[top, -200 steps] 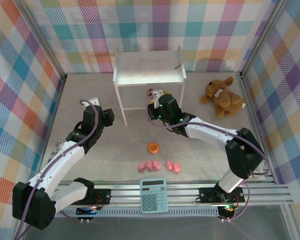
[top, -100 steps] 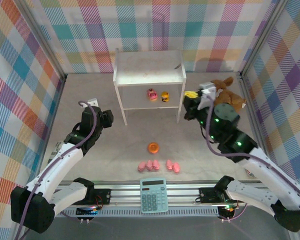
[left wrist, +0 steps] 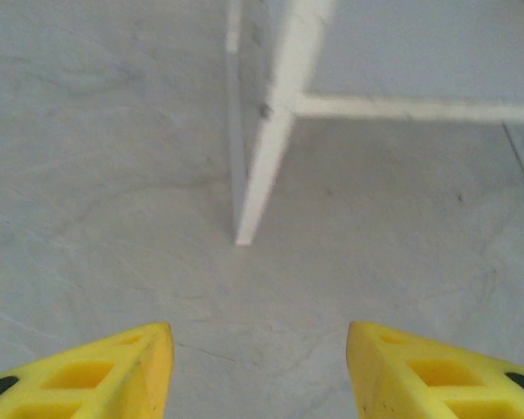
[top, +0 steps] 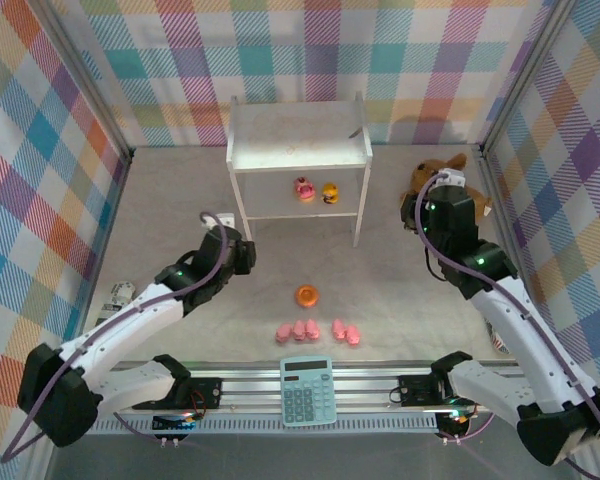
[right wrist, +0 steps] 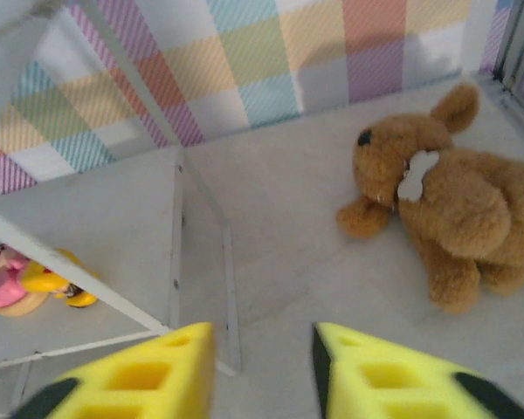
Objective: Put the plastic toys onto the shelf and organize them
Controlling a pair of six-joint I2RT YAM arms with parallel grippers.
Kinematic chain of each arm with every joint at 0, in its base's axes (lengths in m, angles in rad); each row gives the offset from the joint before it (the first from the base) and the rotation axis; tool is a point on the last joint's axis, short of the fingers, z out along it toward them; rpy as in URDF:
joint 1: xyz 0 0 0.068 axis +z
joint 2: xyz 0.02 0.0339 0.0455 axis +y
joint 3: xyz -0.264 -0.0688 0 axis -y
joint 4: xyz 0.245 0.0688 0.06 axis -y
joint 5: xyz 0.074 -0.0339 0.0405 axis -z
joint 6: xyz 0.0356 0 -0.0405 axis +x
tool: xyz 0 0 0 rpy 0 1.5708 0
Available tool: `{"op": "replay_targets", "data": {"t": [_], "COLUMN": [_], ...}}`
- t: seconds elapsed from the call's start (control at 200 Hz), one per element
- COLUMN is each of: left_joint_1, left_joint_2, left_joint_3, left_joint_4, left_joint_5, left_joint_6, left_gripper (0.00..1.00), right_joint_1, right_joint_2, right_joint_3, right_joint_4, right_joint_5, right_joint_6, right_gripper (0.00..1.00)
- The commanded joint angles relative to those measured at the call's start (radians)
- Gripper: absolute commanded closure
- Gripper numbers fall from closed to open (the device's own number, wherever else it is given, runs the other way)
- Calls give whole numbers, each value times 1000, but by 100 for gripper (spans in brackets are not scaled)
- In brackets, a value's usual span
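The white shelf [top: 298, 150] stands at the back middle. A pink cupcake piece [top: 303, 188] and a yellow duck [top: 329, 192] sit on its lower board. An orange ring [top: 307, 295] lies on the floor, with several pink pigs [top: 313, 331] in a row nearer the front. My left gripper [top: 242, 252] hovers open and empty just before the shelf's front-left leg [left wrist: 262, 166]; its fingers [left wrist: 113, 375] are spread about halfway. My right gripper [top: 442, 192] is open and empty to the right of the shelf; the duck [right wrist: 52, 279] shows at far left in its wrist view.
A brown plush animal [top: 458, 190] lies at the back right, partly behind my right arm, and shows close ahead in the right wrist view [right wrist: 445, 201]. A teal calculator [top: 307, 390] rests on the front rail. Checked walls close in the floor.
My right arm pulled back from the shelf's lower board and swung right toward the plush, opening its jaws; the duck stays on the board. My left arm moved right toward the shelf leg.
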Motion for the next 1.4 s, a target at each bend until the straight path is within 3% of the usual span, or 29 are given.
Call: {"op": "replay_targets", "data": {"t": [0.0,0.105,0.21,0.425,0.615,1.395], "left_joint_1": [-71,-164,-232,-253,-267,-280], "left_joint_2": [70,167,270,433,535,692], "left_joint_3": [51,100,152,184,246,344], "left_joint_4": [-33,-58,-80,14,-7,-182], "left_joint_5": [-31,-33,0,225,340,384], "left_joint_6": [-42,-43,-26,2,35,99], "left_gripper": [45,43,41,36,30,26], "right_joint_1": [-79,-154,-219,-261,-289,-324], "right_joint_2": [50,110,115,101,81,58], "right_joint_3": [33,61,25,-2,-1,-34], "right_joint_4": [-35,-55,-6,29,43,87], "right_joint_5": [-137,-237,-339,-405,-430,-463], "right_joint_6": [65,78,104,94,80,92], "right_gripper": [52,42,40,40,39,39]}}
